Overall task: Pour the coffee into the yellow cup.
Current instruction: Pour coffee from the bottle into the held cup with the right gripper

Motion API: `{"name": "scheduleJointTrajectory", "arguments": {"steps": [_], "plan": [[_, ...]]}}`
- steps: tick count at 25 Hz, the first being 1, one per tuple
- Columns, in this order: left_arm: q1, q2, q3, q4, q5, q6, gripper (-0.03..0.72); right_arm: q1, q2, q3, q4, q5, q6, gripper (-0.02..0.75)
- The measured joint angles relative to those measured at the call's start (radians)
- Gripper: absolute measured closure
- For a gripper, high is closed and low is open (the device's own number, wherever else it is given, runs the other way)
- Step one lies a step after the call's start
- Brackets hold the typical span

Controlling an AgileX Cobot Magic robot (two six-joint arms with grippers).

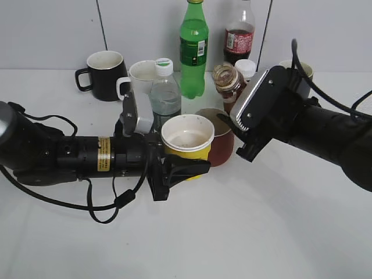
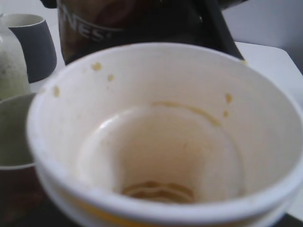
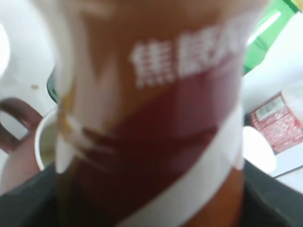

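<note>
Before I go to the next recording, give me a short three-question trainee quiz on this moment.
1. True or false: the yellow cup is full to the brim.
2. Which gripper holds the coffee bottle? A) left B) right
3. Fill in: the tall bottle at the back, beside the cola, is ____.

Key: 1 false, only a little liquid lies at the bottom; 2 B, the right gripper; 3 green.

The left pincer [image 1: 180, 168] grips low and level, while the right pincer [image 1: 232, 125] is clamped, its wrist tilted.
</note>
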Motion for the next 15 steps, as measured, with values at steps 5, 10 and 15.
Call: {"name": "scheduleJointTrajectory", "arguments": {"steps": [5,10,15], "plan": [[0.000,0.000,0.000,-0.004,0.000,-0.004,0.305,0.001,0.000,-0.017,0.002,0.003,-0.144,0.235],[0.000,-0.007,-0.015,-0.002,0.004,-0.038,0.305,0.001,0.000,-0.055,0.003,0.003,-0.286,0.235],[0.000,-0.048,-0.020,0.000,0.013,-0.042,0.305,0.001,0.000,-0.078,0.004,0.003,-0.403,0.235]]}}
